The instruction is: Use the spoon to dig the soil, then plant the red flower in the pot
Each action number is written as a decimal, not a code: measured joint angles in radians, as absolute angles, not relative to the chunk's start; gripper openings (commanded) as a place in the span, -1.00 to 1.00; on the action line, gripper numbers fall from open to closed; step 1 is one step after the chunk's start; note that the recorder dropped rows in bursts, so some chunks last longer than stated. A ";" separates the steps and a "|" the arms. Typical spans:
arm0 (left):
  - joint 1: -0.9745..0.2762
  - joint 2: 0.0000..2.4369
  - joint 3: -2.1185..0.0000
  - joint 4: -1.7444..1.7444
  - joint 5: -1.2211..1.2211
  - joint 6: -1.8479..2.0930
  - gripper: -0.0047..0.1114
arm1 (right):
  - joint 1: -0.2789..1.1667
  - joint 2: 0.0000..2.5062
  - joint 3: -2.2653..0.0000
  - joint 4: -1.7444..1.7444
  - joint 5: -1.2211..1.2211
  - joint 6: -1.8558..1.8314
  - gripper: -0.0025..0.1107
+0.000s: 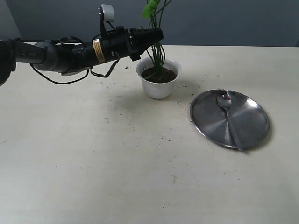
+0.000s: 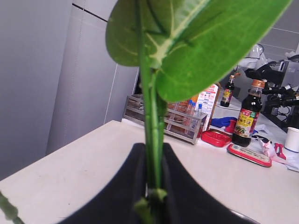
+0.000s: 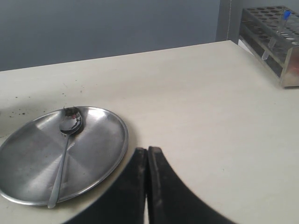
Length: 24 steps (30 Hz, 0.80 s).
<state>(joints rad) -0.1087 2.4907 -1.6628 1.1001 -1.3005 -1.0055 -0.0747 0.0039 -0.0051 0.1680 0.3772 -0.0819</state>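
Note:
The white scalloped pot (image 1: 159,85) stands mid-table with dark soil (image 1: 161,76) inside. The flower's green stems (image 1: 159,56) rise upright out of the soil, with leaves (image 1: 152,8) at the top edge; its red petals are out of view. My left gripper (image 1: 159,33) is shut on the stems above the pot. In the left wrist view the stems (image 2: 150,116) run between the black fingers (image 2: 175,182) under a big leaf (image 2: 210,42). The spoon (image 1: 229,116) lies on the round steel plate (image 1: 254,126). My right gripper (image 3: 148,150) is shut and empty beside that plate (image 3: 100,149) and spoon (image 3: 63,149).
Soil crumbs (image 1: 140,116) are scattered on the table around the pot. A metal test-tube rack (image 3: 273,39) stands at the table's far edge. Beyond the same rack (image 2: 163,119), another table holds sauce bottles (image 2: 246,119) and red trays (image 2: 216,138).

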 measured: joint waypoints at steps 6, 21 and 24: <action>-0.109 2.497 -1.661 1.073 -1.300 -0.998 -0.71 | -0.075 0.004 -0.005 0.168 0.377 -0.082 -0.97; -0.099 2.502 -1.655 1.051 -1.300 -0.956 -0.71 | -0.075 0.004 -0.005 0.168 0.377 -0.082 -0.97; -0.099 2.500 -1.655 1.051 -1.300 -0.956 -0.70 | -0.075 0.004 -0.005 0.168 0.377 -0.082 -0.97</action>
